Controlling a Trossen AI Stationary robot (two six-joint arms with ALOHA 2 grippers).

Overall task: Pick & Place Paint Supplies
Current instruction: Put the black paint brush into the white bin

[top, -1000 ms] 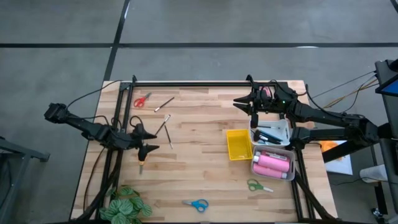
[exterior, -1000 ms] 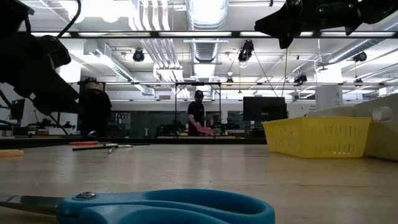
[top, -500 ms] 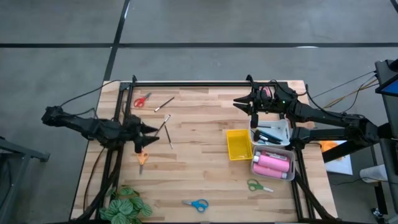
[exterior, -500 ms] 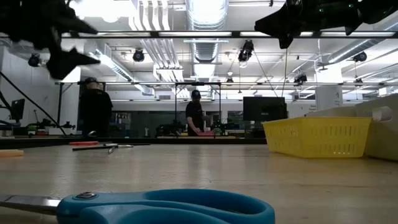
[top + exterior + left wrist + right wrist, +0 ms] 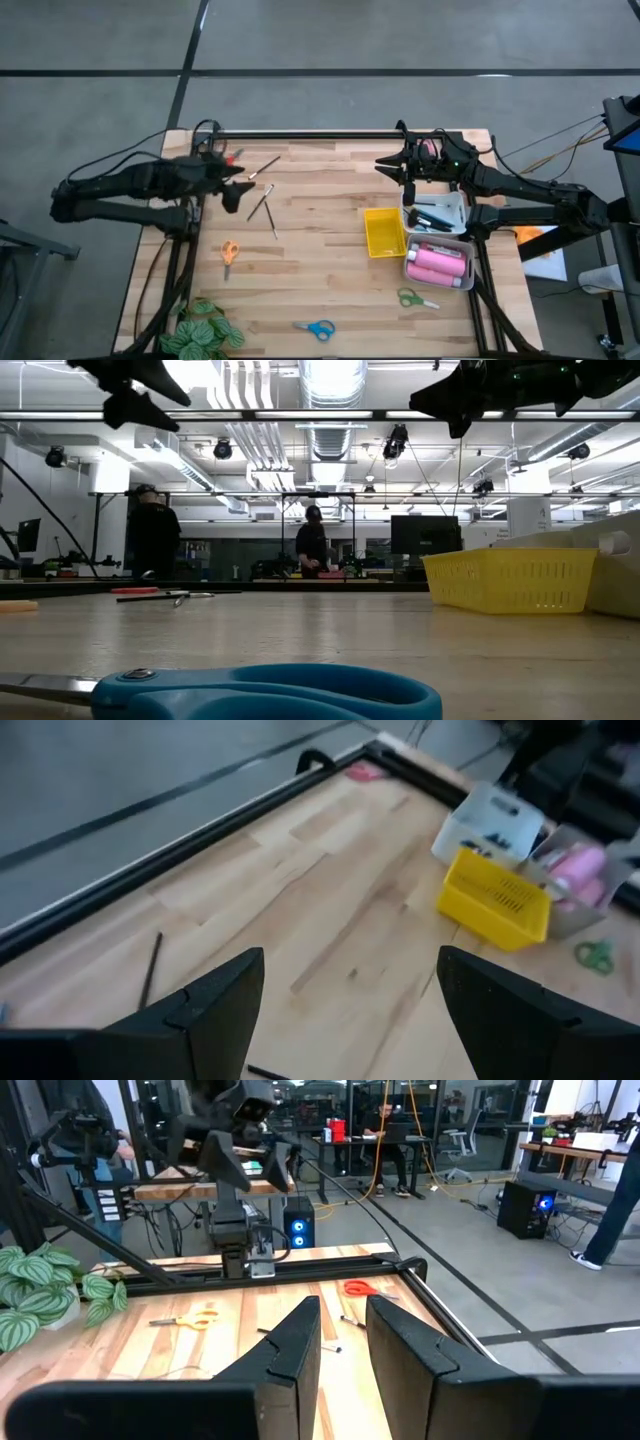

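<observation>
My left gripper [image 5: 238,186] [image 5: 350,1020] hangs open and empty high above the table's far left part, over thin brushes [image 5: 264,206]. Red scissors [image 5: 230,157] lie beside the arm and orange scissors [image 5: 229,252] nearer the front. Green scissors [image 5: 415,298] and blue scissors [image 5: 315,328] lie flat by the near edge. My right gripper [image 5: 383,165] [image 5: 343,1340] is held level above the far right part, its fingers a narrow gap apart with nothing between. Pink bottles [image 5: 438,264] lie in a clear bin.
A yellow tray [image 5: 384,232] stands right of centre, with a white tray [image 5: 436,214] holding dark brushes beside it. A leafy plant [image 5: 203,330] sits at the near left corner. A black rail [image 5: 300,134] runs along the far edge. People stand in the room beyond.
My left gripper has risen high off the table and swung from beside the orange scissors toward the far edge, staying open and empty. The orange scissors stay flat on the table.
</observation>
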